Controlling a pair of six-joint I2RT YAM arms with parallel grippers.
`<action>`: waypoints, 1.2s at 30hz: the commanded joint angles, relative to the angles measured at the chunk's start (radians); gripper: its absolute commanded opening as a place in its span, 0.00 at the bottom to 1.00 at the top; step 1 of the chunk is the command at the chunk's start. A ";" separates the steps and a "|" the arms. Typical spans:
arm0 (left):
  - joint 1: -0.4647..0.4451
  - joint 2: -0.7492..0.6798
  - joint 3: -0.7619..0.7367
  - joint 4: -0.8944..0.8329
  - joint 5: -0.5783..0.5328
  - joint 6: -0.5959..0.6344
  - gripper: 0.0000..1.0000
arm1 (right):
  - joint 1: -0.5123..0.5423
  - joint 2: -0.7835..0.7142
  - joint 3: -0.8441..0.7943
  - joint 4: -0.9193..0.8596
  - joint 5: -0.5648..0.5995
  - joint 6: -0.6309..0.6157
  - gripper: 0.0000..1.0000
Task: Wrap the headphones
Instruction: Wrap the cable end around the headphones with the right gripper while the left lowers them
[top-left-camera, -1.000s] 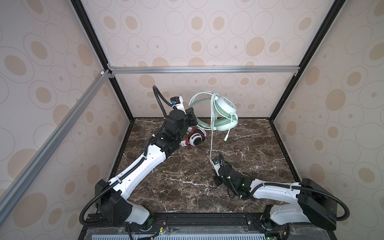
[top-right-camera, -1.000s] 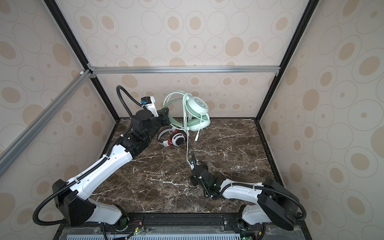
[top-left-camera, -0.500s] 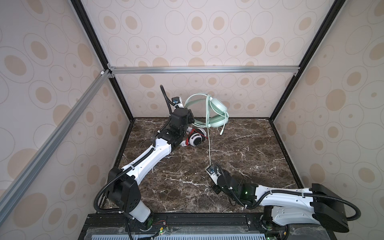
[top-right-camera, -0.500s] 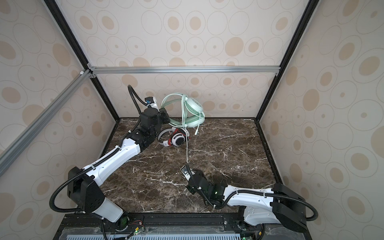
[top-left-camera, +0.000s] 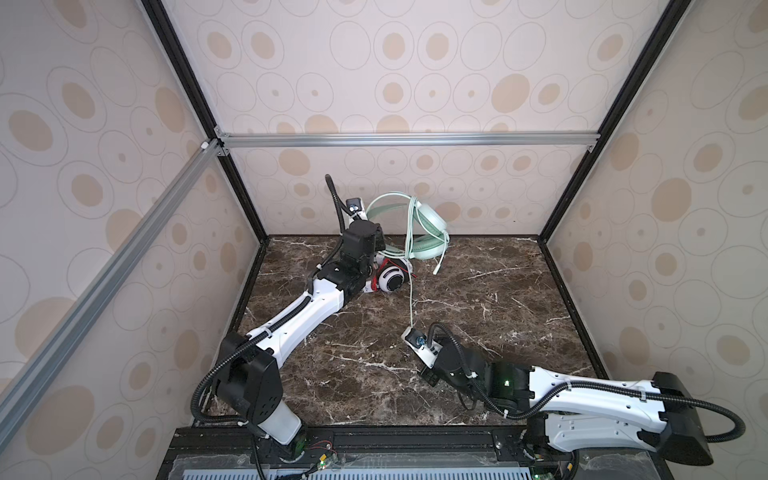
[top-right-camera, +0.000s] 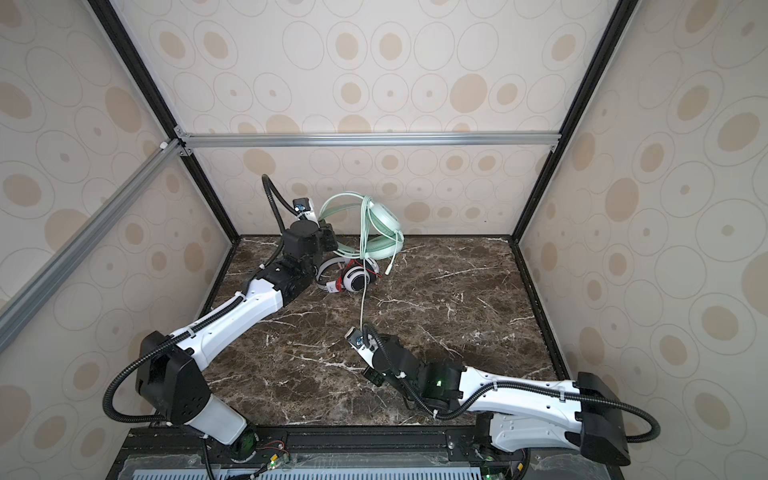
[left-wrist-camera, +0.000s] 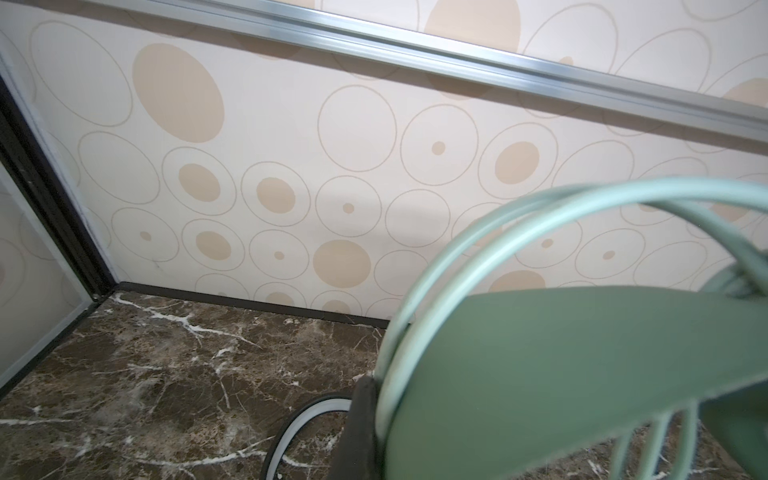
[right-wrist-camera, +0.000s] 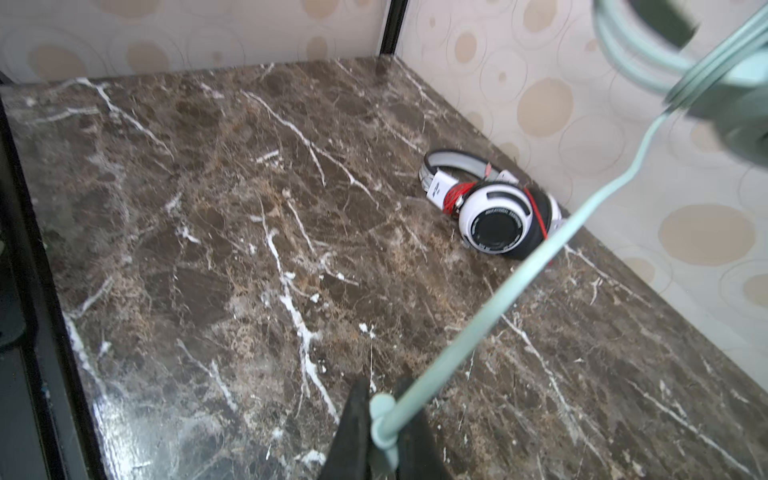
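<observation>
The mint-green headphones (top-left-camera: 432, 218) (top-right-camera: 384, 220) are held up at the back wall, with the pale cord (top-left-camera: 410, 299) (top-right-camera: 363, 299) looped over them. My left gripper (top-left-camera: 375, 237) (top-right-camera: 330, 241) (left-wrist-camera: 382, 436) is shut on their headband (left-wrist-camera: 540, 374). From them the cord (right-wrist-camera: 498, 299) runs taut to my right gripper (right-wrist-camera: 384, 419) (top-left-camera: 413, 334), which is shut on it low over the front middle of the table. A loose plug end (top-left-camera: 435, 272) dangles from the headset. The white headphones (top-left-camera: 390, 279) (top-right-camera: 355, 279) (right-wrist-camera: 498, 220), bound in red cord, lie on the table under the left gripper.
The dark marble table (top-left-camera: 478, 299) is boxed in by patterned walls and black corner posts (top-left-camera: 552, 216). The left arm (top-left-camera: 299, 320) stretches diagonally to the back. The right arm (top-left-camera: 561, 390) lies low along the front edge.
The left arm has reached further back and turned the green headset, which now sits a little lower and to the left. The right gripper has drawn the cord forward and left.
</observation>
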 joint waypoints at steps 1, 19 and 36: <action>0.004 -0.007 0.001 0.122 -0.035 0.028 0.00 | 0.009 -0.037 0.103 -0.087 -0.005 -0.111 0.00; -0.130 -0.077 -0.258 0.097 -0.005 0.261 0.00 | -0.103 0.043 0.607 -0.354 -0.001 -0.314 0.00; -0.190 -0.395 -0.554 0.036 0.498 0.355 0.00 | -0.413 0.002 0.580 -0.454 -0.197 -0.179 0.00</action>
